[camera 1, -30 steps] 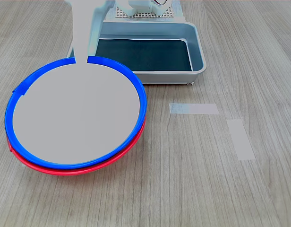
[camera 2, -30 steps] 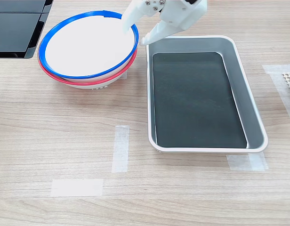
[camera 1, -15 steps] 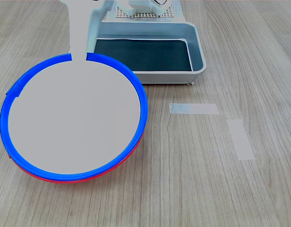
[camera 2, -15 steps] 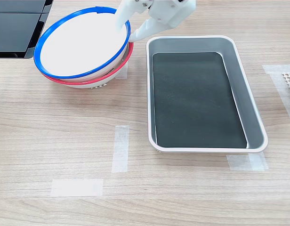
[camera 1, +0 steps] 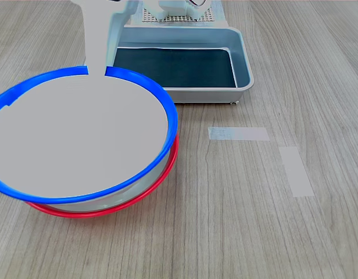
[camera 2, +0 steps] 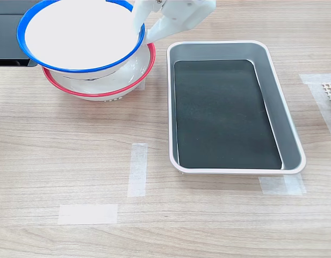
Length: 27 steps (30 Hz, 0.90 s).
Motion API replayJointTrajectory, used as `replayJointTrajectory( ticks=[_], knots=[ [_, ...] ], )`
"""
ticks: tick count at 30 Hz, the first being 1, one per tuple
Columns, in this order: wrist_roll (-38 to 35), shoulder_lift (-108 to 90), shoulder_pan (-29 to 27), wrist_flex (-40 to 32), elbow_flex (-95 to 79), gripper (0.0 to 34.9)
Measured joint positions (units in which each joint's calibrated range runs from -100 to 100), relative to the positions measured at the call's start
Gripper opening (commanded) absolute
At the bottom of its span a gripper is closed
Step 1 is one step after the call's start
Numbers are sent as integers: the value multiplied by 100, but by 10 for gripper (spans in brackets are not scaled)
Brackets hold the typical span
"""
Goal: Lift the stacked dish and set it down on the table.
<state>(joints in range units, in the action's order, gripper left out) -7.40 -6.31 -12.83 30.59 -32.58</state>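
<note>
No readable brand or label anywhere, not on the arm, the dishes or the tray. The blue-rimmed dish (camera 2: 79, 35) is up off the stack, held by its rim in the white gripper (camera 2: 145, 28), one finger inside and one outside on the side nearest the tray, so it's clamped on the dish edge. In the second exterior view the dish hangs above the red-rimmed dish (camera 2: 103, 80) and shifted toward that picture's upper left, with the red one's white inside partly exposed; the blue dish's flat pale inside holds nothing. In the first exterior view the blue dish (camera 1: 80, 139) runs off the left edge with the red rim (camera 1: 132, 195) peeking out below. The grey metal tray (camera 2: 273, 97) sits on the table (camera 2: 208, 215) just beside the dishes, with only a dark mat (camera 2: 224, 113) in it. Pale tape strips (camera 2: 137, 169) lie on the wood.
</note>
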Motion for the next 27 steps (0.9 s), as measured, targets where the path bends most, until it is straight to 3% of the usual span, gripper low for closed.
replayJointTrajectory(
  ticks=[6,17,27],
  knots=[
    [24,-239,142,33,36,0],
    [332,-1134,1628,1215,554,0],
    [366,-1134,2133,1117,109,0]
  ],
)
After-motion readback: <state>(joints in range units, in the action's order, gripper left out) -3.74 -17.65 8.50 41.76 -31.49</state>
